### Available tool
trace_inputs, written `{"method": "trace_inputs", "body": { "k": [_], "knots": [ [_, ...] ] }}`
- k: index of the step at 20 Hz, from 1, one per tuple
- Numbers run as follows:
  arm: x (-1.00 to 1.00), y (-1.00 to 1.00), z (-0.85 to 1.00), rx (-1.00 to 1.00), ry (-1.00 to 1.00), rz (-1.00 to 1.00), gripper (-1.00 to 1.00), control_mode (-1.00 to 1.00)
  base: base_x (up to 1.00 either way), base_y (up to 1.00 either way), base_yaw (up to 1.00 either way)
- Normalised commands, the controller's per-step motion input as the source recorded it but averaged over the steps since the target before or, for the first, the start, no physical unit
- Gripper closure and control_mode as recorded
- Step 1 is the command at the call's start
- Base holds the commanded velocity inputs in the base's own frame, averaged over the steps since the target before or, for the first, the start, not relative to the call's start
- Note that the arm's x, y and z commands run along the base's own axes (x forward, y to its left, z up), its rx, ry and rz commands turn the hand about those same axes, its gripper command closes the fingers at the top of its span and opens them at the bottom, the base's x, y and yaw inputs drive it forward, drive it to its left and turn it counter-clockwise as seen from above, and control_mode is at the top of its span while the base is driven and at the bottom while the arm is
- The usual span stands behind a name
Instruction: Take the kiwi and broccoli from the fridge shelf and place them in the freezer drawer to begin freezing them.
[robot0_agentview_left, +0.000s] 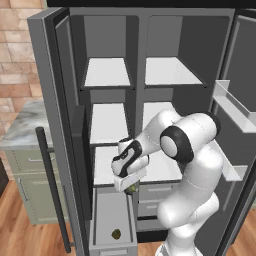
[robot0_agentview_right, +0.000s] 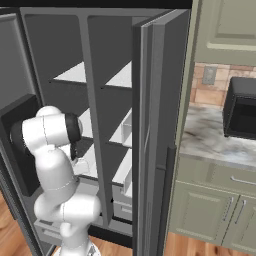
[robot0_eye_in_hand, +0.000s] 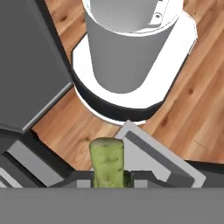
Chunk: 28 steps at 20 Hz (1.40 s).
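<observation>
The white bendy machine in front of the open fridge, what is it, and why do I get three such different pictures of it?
It is a robot arm on a base that can drive. Two cameras ride on that base behind the arm, one at its left and one at its right, so both show the same open fridge from two sides. The third camera sits on the hand itself and looks along the gripper.

In the hand view the gripper is shut on the broccoli; you see its pale green stem. In the left view the hand hangs over the open freezer drawer, the deep grey box at the bottom. The kiwi, a small dark oval, already lies in it. Above are the white fridge shelves.
</observation>
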Motion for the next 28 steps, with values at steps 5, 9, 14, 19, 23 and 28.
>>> {"method": "trace_inputs", "body": {
  "k": [5,9,14,19,23,28],
  "knots": [
    [0.08,0.06,-0.53,0.09,0.07,0.01,1.0,-1.0,0.0,0.0,0.0],
    [0.27,0.2,-0.51,0.06,0.07,0.0,1.0,-1.0,0.0,0.0,0.0],
    [0.37,0.16,-0.48,0.03,0.04,0.0,1.0,-1.0,0.0,0.0,0.0],
    [0.3,0.03,-0.46,0.04,0.03,0.0,1.0,-1.0,0.0,0.0,0.0],
    [0.19,0.11,-0.47,0.03,0.04,0.0,1.0,-1.0,0.0,0.0,0.0],
    [0.27,0.21,-0.54,0.01,0.06,0.0,1.0,-1.0,0.0,0.0,0.0]
  ]
}}
